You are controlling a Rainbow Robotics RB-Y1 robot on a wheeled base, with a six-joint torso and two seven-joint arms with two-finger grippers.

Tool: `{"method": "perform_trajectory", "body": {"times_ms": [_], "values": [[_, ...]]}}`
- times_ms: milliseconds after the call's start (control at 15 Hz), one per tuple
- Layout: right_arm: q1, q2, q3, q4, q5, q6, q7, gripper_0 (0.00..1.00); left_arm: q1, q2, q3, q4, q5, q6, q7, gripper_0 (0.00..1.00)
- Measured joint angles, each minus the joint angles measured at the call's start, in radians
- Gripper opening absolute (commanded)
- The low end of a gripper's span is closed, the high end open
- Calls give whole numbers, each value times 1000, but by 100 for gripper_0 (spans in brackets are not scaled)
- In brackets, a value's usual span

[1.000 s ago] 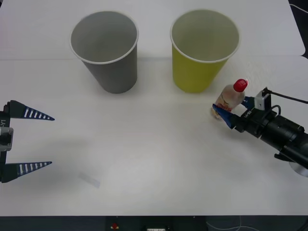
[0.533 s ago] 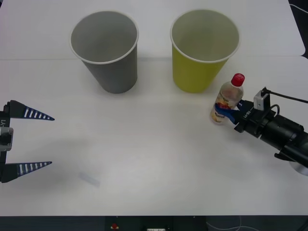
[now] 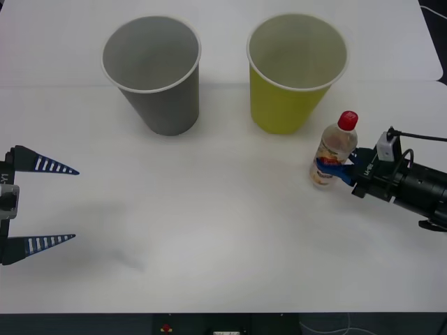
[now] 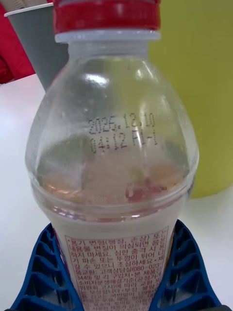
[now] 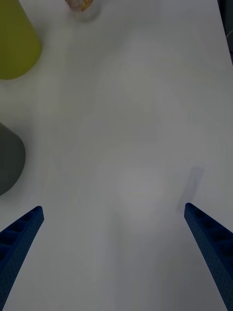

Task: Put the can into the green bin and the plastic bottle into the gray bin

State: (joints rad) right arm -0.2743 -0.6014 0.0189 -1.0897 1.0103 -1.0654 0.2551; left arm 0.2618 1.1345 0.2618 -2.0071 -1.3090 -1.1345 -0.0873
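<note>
**Front view: bottle gripped, wrong bin nearest**

Right gripper (image 3: 338, 169) clamped low on plastic bottle (image 3: 333, 151), upright on table (image 3: 223, 230) just beside green bin (image 3: 296, 73). Gray bin (image 3: 154, 73) well apart. Low, narrow grip; could tip or slip during carry. Left gripper (image 3: 50, 204) parked, fingers spread.

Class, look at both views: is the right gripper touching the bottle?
Touching. In the right wrist view the blue fingers press both sides of the bottle; the front view shows the right gripper closed around it.
</note>
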Motion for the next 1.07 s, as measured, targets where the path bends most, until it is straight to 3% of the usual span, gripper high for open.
{"method": "perform_trajectory", "body": {"times_ms": [333, 667, 1067], "values": [[47, -69, 10, -210, 74, 18, -236, 0, 0, 0, 0, 0, 0, 0, 0, 100], [178, -201, 10, -547, 152, 118, -562, 0, 0, 0, 0, 0, 0, 0, 0, 100], [220, -311, -22, -799, 279, 129, -940, 0, 0, 0, 0, 0, 0, 0, 0, 100]]}}
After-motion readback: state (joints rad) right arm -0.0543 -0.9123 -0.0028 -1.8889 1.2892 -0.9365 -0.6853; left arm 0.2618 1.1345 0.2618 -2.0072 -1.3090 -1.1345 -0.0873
